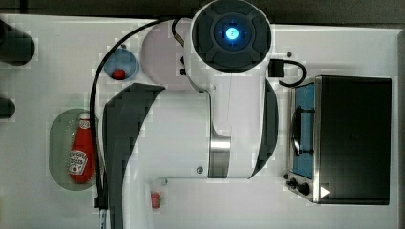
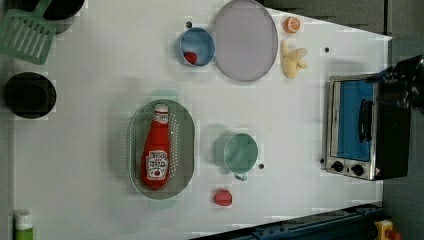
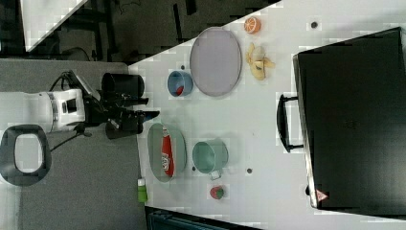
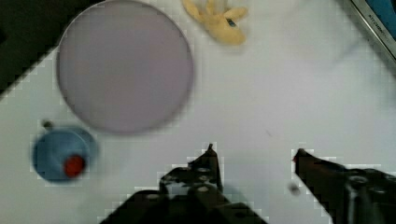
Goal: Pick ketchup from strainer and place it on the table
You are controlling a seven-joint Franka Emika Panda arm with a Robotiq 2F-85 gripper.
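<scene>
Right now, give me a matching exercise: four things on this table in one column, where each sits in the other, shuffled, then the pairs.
1. ketchup
2. small red piece
3. peeled banana
4. strawberry

A. inside the blue bowl
B. lying in the strainer
C. on bare table below the green cup in the left view
D. beside the lilac plate, under the orange half

Pairs: 1-B, 2-A, 3-D, 4-C

top view: looks straight down from high up, right over the arm
left view: looks down from above at the whole table
right view: farther back, sees table and floor
wrist view: close above the table
shared: lilac plate, blue bowl
</scene>
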